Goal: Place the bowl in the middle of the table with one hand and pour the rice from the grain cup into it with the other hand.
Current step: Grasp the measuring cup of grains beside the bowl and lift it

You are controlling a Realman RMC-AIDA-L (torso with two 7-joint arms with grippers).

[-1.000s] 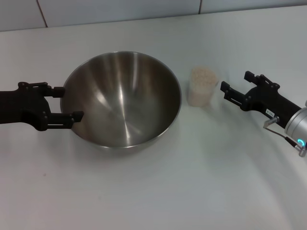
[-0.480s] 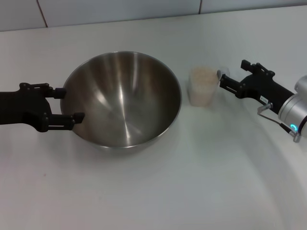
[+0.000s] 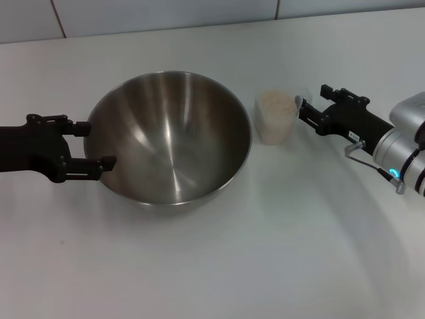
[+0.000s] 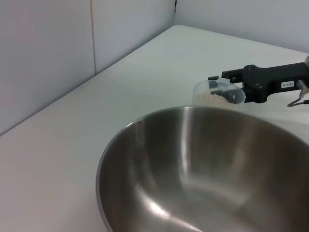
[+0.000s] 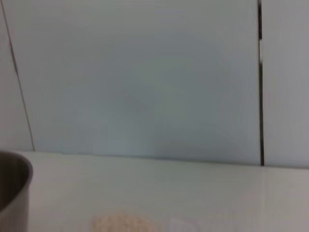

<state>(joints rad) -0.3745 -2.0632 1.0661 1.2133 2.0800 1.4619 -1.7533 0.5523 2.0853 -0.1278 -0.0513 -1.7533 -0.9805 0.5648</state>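
The steel bowl (image 3: 169,136) stands on the white table (image 3: 219,266), left of centre. My left gripper (image 3: 93,143) is open, its fingers just off the bowl's left rim. The clear grain cup (image 3: 273,125), full of rice (image 3: 275,103), stands right of the bowl. My right gripper (image 3: 311,103) is open at the cup's right side, with one finger at the cup's clear rim. The left wrist view shows the bowl (image 4: 203,169), the cup (image 4: 205,94) and the right gripper (image 4: 223,87) behind it. The right wrist view shows the rice (image 5: 123,223) and the bowl's edge (image 5: 14,183).
A tiled wall (image 3: 166,13) runs along the table's far edge. The near half of the table and its right side bear nothing else.
My right gripper has moved left up to the cup's rim, and the cup has shifted slightly left toward the bowl. The left arm and the bowl have not moved.
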